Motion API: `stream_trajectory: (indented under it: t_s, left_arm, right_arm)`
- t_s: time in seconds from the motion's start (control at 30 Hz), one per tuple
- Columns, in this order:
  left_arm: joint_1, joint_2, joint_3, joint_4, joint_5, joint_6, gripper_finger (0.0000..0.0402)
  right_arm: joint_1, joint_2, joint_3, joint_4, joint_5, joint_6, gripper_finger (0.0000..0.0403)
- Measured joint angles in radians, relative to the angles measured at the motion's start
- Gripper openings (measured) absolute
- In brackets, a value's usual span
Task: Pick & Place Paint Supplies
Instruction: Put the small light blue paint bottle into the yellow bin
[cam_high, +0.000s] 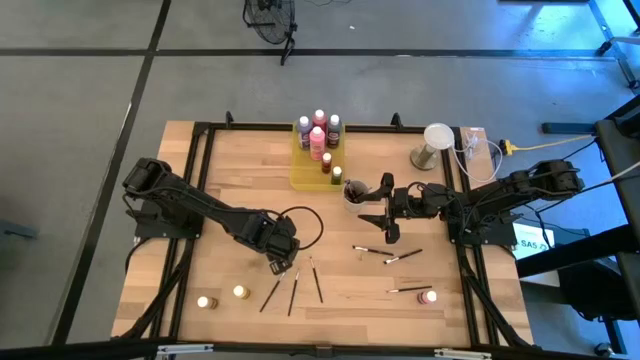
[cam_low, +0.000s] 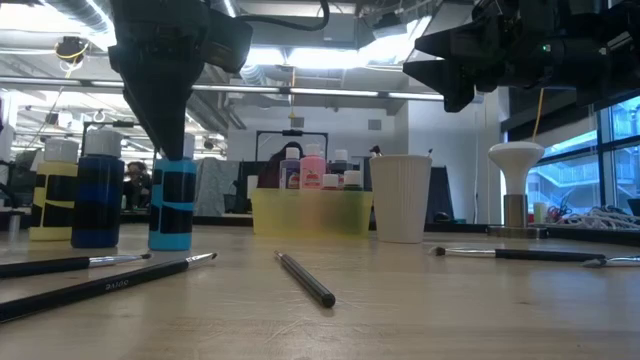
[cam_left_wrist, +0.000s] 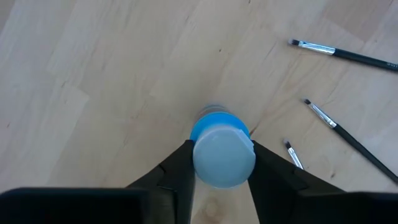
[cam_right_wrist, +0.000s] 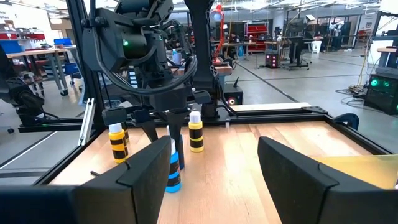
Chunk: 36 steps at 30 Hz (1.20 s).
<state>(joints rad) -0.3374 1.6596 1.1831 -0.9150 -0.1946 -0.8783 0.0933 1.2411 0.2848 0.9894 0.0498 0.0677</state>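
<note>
The left claw (cam_left_wrist: 222, 180) points down at the pale wooden counter (cam_left_wrist: 99, 81), and its two dark fingers (cam_left_wrist: 177, 177) stand on both sides of a small blue paint bottle (cam_left_wrist: 222, 146) with a white cap, very close to the cap or touching it. The bottle stands upright on the counter. Three thin dark brushes (cam_left_wrist: 341, 132) with pale tips lie on the wood beside it, apart from each other.

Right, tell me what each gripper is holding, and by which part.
The left gripper brackets the white cap of the blue paint bottle; a firm grip cannot be told. The right gripper is open and holds nothing.
</note>
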Motion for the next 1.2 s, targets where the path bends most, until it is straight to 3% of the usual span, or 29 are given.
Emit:
stream_trajectory:
  t_s: [0.6,0.73,1.0,1.2]
  left_arm:
    - [0.011,0.003,0.023,-0.014,-0.073,0.011,0.0115]
    - [0.011,0.003,0.088,-0.033,-0.095,0.044,0.0115]
    - [0.052,0.003,0.334,-0.32,-0.141,0.047,0.0115]
    - [0.186,0.001,0.492,-0.398,-0.163,0.133,0.0115]
  right_arm:
    - [0.0,0.0,0.0,-0.012,0.0,0.0,0.0242]
    - [0.0,0.0,0.0,-0.017,0.0,0.0,0.0242]
    - [0.0,0.0,0.0,-0.014,0.0,0.0,0.0242]
    - [0.0,0.0,0.0,-0.013,0.0,0.0,0.0242]
